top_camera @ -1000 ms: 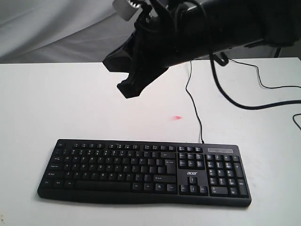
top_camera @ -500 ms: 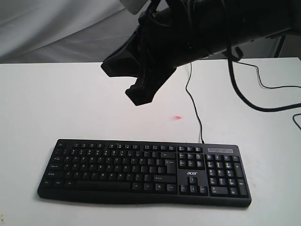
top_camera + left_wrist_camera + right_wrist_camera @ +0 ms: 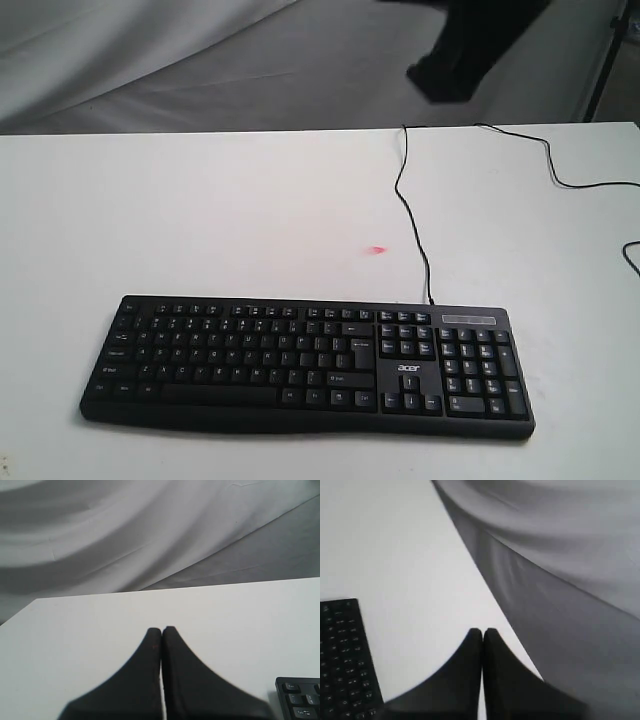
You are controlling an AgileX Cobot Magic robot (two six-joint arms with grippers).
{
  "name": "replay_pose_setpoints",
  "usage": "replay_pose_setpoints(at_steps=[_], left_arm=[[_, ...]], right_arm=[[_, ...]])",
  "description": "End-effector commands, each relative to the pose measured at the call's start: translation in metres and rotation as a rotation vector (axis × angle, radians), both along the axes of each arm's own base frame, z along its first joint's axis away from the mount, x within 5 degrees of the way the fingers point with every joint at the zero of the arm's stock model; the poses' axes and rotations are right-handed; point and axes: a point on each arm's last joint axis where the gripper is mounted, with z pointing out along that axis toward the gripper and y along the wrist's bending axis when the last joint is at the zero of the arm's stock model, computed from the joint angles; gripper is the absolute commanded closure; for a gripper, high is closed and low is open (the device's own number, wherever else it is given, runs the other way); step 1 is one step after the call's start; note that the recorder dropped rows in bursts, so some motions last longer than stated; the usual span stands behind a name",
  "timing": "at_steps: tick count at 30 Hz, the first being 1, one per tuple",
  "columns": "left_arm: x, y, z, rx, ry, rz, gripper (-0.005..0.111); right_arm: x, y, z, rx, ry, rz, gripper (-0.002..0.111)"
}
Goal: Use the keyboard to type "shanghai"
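The black keyboard (image 3: 300, 365) with white legends and an "acer" logo lies flat near the table's front edge, and nothing touches it. Its thin cable (image 3: 410, 215) runs from its back edge to the table's far edge. One end of the keyboard (image 3: 300, 700) shows in the left wrist view, beside my left gripper (image 3: 162, 629), which is shut and empty above bare table. My right gripper (image 3: 482, 630) is shut and empty near the table's edge, off one end of the keyboard (image 3: 342, 660). Only a dark piece of an arm (image 3: 465, 55) shows high up in the exterior view.
The white table (image 3: 200, 220) has a small red light spot (image 3: 377, 250) behind the keyboard. More black cables (image 3: 585, 183) trail across the far right. A grey cloth backdrop (image 3: 150, 70) hangs behind, and a thin stand leg (image 3: 600, 70) rises at the back right.
The big black arm and gripper that hung over the back middle of the table has pulled up and to the right. Only a small dark part is left at the top.
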Motion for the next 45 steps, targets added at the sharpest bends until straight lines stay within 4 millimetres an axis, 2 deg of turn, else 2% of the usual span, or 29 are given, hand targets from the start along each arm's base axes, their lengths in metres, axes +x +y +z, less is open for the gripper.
replay_pose_setpoints(at_steps=[1,4,6,9,12,14,18,21,25,35,45], left_arm=[[0.000,0.000,-0.002,-0.004,0.004,-0.004,0.106],[0.000,0.000,-0.002,-0.004,0.004,-0.004,0.106],[0.000,0.000,-0.002,-0.004,0.004,-0.004,0.106],[0.000,0.000,-0.002,-0.004,0.004,-0.004,0.106],[0.000,0.000,-0.002,-0.004,0.004,-0.004,0.106],[0.000,0.000,-0.002,-0.004,0.004,-0.004,0.106],[0.000,0.000,-0.002,-0.004,0.004,-0.004,0.106],[0.000,0.000,-0.002,-0.004,0.004,-0.004,0.106],[0.000,0.000,-0.002,-0.004,0.004,-0.004,0.106],[0.000,0.000,-0.002,-0.004,0.004,-0.004,0.106],[0.000,0.000,-0.002,-0.004,0.004,-0.004,0.106]], right_arm=[[-0.030,-0.035,0.026,0.194,0.000,-0.347,0.108],[-0.037,-0.042,0.027,0.226,0.025,-0.411,0.108],[-0.029,-0.038,0.020,0.221,0.042,-0.408,0.108],[-0.032,-0.034,0.008,0.277,-0.056,-0.339,0.108],[-0.052,-0.037,-0.009,0.349,-0.204,-0.261,0.108],[-0.068,-0.049,-0.020,0.387,-0.297,-0.261,0.108],[-0.094,-0.077,-0.046,0.425,-0.343,-0.383,0.108],[-0.112,-0.090,-0.065,0.406,-0.359,-0.459,0.108],[-0.127,-0.099,-0.086,0.361,-0.371,-0.525,0.108],[-0.152,-0.100,-0.138,0.399,-0.322,-0.564,0.108],[-0.181,-0.098,-0.179,0.504,-0.383,-0.553,0.108]])
